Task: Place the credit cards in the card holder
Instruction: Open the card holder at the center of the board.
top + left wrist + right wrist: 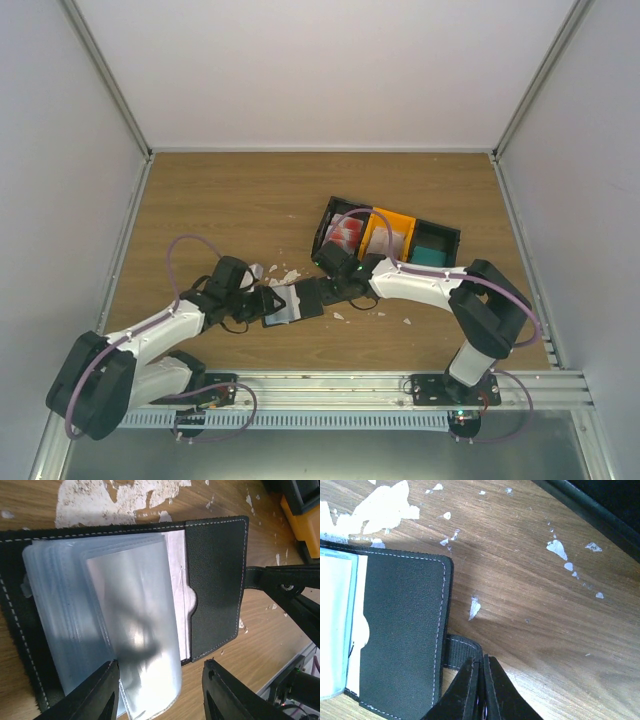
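Top external, card holder (292, 304) half hidden

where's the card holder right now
In the top view the card holder lies open on the table between the left pincer and the right pincer, just near-left of the bins.

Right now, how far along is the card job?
Done: the card holder lies open. In hand: the open left gripper straddles its clear sleeves; the right gripper is shut at the clasp tab. Left: no card shows in the sleeves; the credit cards sit in the bins.
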Controlling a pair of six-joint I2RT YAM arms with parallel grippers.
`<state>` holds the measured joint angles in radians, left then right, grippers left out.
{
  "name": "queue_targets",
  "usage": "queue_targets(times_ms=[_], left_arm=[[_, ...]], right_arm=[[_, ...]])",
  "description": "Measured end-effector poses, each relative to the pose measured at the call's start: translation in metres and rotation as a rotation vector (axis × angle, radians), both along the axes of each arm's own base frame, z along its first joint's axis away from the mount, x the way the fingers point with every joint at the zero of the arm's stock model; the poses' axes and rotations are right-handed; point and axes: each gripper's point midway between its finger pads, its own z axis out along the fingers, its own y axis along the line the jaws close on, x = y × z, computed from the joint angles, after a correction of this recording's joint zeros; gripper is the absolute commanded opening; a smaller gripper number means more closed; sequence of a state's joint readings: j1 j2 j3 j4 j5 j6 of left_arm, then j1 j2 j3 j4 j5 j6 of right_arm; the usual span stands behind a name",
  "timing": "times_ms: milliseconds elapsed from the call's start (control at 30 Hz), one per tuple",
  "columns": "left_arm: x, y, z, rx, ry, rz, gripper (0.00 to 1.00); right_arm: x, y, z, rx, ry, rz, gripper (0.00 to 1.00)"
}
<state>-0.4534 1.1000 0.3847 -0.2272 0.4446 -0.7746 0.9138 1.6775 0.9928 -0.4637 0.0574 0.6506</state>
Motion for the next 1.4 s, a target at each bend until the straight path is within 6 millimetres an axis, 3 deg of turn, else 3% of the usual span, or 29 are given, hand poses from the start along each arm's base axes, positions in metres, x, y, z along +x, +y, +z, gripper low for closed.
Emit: queue_targets(times_ms=[233, 567, 767, 1133, 1400], left_arm=[[-0.002, -0.011, 0.001, -0.054, 0.008, -0.048, 0.52], [0.001, -0.029, 0.005, -0.131, -0.012, -0.14, 0.53], [0.01, -0.039, 0.009, -0.164, -0.039, -0.177, 0.52], [0.023, -0.056, 0.016, -0.23, -0.067, -0.224, 0.53], [0.027, -0.071, 0.014, -0.267, -0.057, -0.272, 0.53]], right_arm=[[-0.002, 0.001, -0.001, 0.005, 0.009, 0.004, 0.11], [-0.004, -0.002, 0.002, 0.019, -0.003, 0.002, 0.43], [-0.002, -0.001, 0.014, 0.054, -0.035, 0.002, 0.51], [0.001, -0.01, 0.046, 0.121, -0.126, -0.038, 0.57], [0.0, -0.013, 0.054, 0.153, -0.147, -0.056, 0.58]])
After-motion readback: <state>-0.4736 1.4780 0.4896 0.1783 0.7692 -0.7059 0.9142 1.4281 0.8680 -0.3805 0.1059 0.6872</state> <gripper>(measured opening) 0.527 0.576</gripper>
